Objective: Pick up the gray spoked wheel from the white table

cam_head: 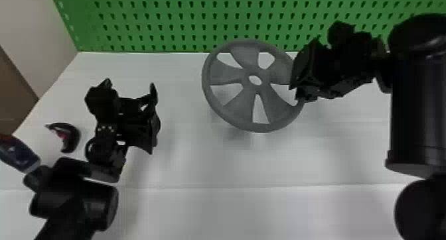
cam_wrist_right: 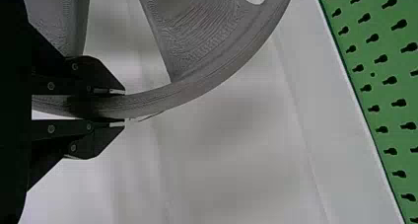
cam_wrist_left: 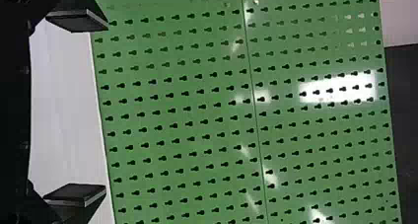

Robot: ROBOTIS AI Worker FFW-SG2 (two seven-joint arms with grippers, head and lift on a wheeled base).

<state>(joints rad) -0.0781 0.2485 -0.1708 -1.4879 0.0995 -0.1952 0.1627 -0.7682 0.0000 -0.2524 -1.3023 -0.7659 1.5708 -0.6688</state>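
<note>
My right gripper is at the right side of the gray spoked wheel in the head view. The wheel hangs tilted above the white table, its shadow below it. In the right wrist view the rim of the wheel passes between the fingers of my right gripper, which are shut on it. On the left, my left gripper is held over the table, apart from the wheel. Its fingers stand wide apart in the left wrist view, where the left gripper holds nothing.
A green pegboard rises along the table's back edge, close behind the wheel. Beside the left arm lies a dark curved object with some red on it. A blue and red item is at the far left.
</note>
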